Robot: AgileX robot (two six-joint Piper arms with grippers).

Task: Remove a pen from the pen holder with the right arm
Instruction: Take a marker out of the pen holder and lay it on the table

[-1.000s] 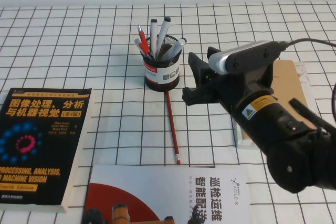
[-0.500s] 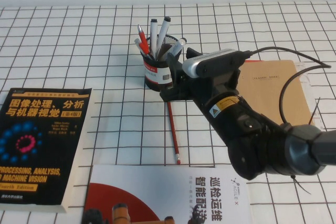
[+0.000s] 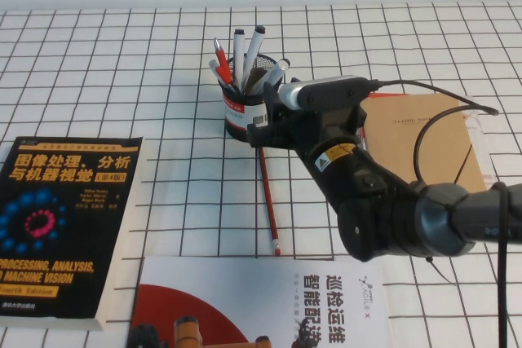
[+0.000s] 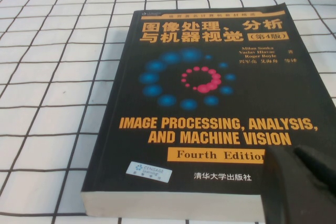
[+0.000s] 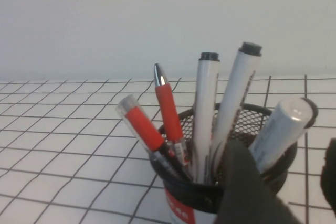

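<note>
Your right claw (image 3: 265,125) sits right at the near side of the holder (image 3: 239,116), jaws spread wide and gripping nothing. A white marker (image 5: 281,129) leans in the gap between its fingers (image 5: 244,192). Two more white markers and two red pens (image 5: 169,108) stand in the holder, further to the claw's left. A red pencil (image 3: 268,193) lies on the worktop (image 3: 122,79) in front of the claw, to the left of that arm. Your left claw (image 4: 302,182) hangs over a corner of the book (image 4: 210,103); I cannot tell whether it is wide or narrow.
</note>
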